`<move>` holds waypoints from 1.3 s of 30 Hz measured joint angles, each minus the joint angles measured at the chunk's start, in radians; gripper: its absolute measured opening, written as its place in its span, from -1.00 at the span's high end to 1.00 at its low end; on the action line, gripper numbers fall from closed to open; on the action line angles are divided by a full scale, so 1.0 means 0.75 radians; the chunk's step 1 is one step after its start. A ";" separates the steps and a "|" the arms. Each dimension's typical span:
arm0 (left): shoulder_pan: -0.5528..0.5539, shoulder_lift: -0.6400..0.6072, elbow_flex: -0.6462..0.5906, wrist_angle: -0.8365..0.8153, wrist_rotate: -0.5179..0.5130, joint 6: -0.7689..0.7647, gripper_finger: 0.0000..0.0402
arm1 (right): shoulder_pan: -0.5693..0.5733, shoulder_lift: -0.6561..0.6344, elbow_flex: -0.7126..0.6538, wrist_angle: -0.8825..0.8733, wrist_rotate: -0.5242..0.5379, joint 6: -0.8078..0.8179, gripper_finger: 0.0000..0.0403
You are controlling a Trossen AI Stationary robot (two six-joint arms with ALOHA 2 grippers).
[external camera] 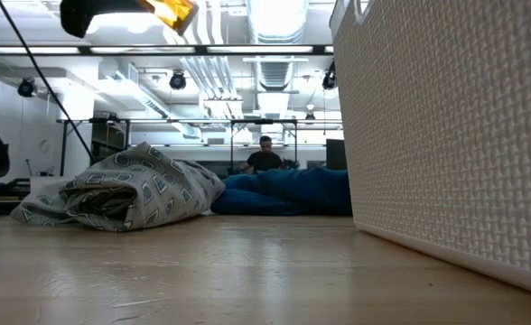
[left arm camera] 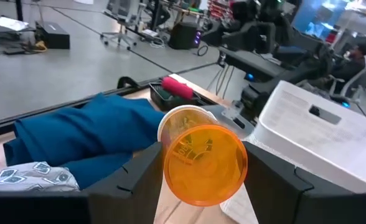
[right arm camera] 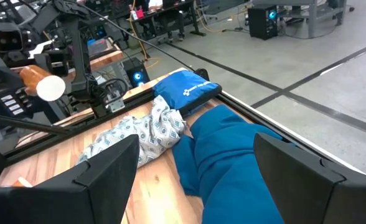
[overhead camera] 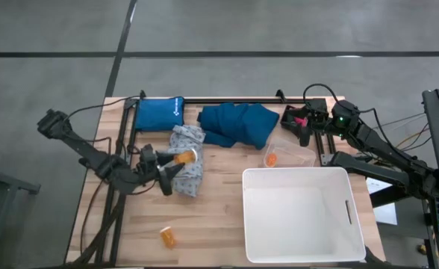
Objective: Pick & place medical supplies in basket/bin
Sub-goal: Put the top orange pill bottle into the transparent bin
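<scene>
pill bottles: three | garments: two | white tub: one

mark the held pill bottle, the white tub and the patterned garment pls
orange pill bottle (left arm camera: 203, 163): left wrist view, on its orange body between the left gripper's fingers.
white tub (overhead camera: 303, 175): high view, on its far rim.
patterned cloth garment (external camera: 130, 190): low view, on the middle of the crumpled heap.

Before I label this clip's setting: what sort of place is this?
Probably a robotics lab or workshop: a wooden table on a concrete floor, ceiling ducts overhead, and office chairs and monitors behind.
</scene>
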 joint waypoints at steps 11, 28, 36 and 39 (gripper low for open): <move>0.167 0.000 0.000 0.102 0.042 0.074 -0.01 | 0.000 0.001 0.000 0.000 0.000 0.000 -0.54; 0.426 0.001 0.000 0.158 0.207 0.136 -0.01 | 0.000 0.001 0.000 0.000 0.000 0.000 -0.54; 0.484 0.001 0.000 0.159 0.278 0.293 -0.01 | 0.000 0.000 0.000 0.000 0.000 0.000 -0.54; 0.492 0.001 0.000 0.162 0.277 0.307 -0.01 | 0.000 0.001 0.000 0.000 0.000 0.000 -0.54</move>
